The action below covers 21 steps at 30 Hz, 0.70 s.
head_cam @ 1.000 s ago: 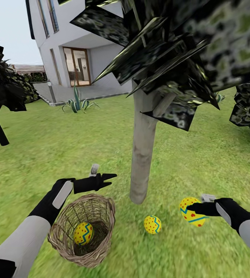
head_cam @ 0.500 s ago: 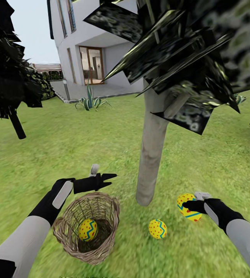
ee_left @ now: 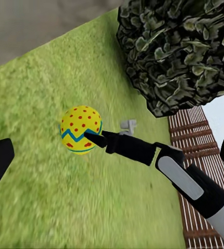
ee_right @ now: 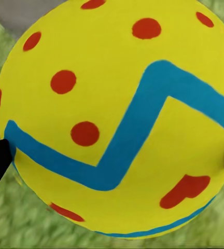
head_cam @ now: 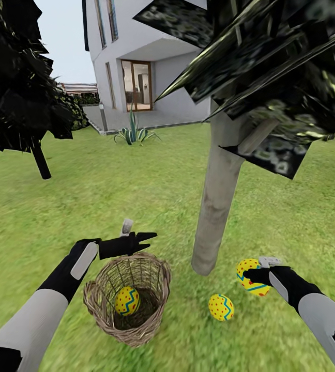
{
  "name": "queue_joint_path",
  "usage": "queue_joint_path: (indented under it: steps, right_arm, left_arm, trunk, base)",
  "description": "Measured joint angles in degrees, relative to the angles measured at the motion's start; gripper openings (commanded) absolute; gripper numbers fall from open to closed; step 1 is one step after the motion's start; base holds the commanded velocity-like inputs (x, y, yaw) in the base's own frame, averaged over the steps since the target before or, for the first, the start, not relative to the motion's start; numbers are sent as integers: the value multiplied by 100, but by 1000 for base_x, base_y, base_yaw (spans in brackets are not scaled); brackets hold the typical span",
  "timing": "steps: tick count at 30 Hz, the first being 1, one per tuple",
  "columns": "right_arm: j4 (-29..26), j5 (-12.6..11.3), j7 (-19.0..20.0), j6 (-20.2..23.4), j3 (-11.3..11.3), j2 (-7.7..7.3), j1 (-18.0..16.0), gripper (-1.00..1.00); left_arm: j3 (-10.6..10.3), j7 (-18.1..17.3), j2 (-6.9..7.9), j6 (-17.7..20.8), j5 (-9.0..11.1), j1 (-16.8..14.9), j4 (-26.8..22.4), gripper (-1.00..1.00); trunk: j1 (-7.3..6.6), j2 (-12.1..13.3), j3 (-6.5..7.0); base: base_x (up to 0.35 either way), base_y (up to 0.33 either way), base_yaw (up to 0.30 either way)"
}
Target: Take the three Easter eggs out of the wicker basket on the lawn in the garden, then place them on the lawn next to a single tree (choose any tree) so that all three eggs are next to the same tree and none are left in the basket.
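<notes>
Wicker basket (head_cam: 154,289) on lawn (head_cam: 110,196), one egg (head_cam: 126,301) inside

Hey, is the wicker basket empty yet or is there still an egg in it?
Not empty. One egg sits inside the basket; another lies on the grass, and the right gripper holds the third.

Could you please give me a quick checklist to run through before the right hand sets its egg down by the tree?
1. Right hand shut on held egg: ok.
2. Tree trunk close by: ok.
3. Bare lawn under the held egg: ok.
4. Second egg lying by the trunk: ok.
5. Basket emptied: not ok, one egg inside.
6. Left hand open above the basket rim: ok.
</notes>
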Motion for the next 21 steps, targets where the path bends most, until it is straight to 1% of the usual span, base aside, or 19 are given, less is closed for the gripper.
queue_joint_path:
  steps: [2,4,5,8,12,14,16,17,18,19,21]
  right_arm:
    - [2,-11,-496,-2,3,11,6,-100]
    - [4,-1,-768,-12,-9,9,6,-100]
    - [14,3,-819,-21,-9,9,6,-100]
    - [91,21,-866,-66,-5,14,6,-100]
    - [102,16,-869,-262,3,19,9,-100]
    - [102,23,-864,-281,8,83,14,-100]
    - [97,45,-863,-292,7,204,15,-100]
    - [95,53,-863,-396,5,232,10,-100]
    - [94,50,-863,-611,3,243,7,-100]
    - [94,41,-863,-739,5,248,6,-100]
    - [93,33,-862,-848,8,260,6,-100]
  left_arm:
    - [-7,2,-13,0,-1,0,0,100]
    - [-10,0,-52,0,0,0,0,100]
    - [-14,4,-81,0,-5,0,0,100]
    - [-17,6,-164,-107,-26,0,8,100]
    - [-17,-1,-159,-183,-14,3,8,100]
    - [-11,-6,-147,-183,-11,52,5,100]
    - [-16,-11,-153,-179,-7,66,2,100]
    - [-12,-12,-148,-179,-7,68,3,100]
    - [-10,-12,-141,-178,-6,69,6,100]
    - [-9,-10,-137,-178,-6,70,5,100]
    - [-9,-11,-133,-178,-6,70,1,100]
  trunk:
    - [44,-80,-36]
    - [88,-160,-72]
    - [110,-201,-90]
    - [176,-321,-144]
    - [264,-481,-215]
    - [308,-562,-251]
    - [352,-642,-287]
    - [374,-682,-305]
    - [396,-722,-323]
    - [417,-762,-341]
    - [461,-842,-377]
  base:
    - [0,0,0]
    - [0,0,0]
    - [0,0,0]
    - [0,0,0]
    - [0,0,0]
    - [0,0,0]
    - [0,0,0]
    - [0,0,0]
    - [0,0,0]
    - [0,0,0]
    - [0,0,0]
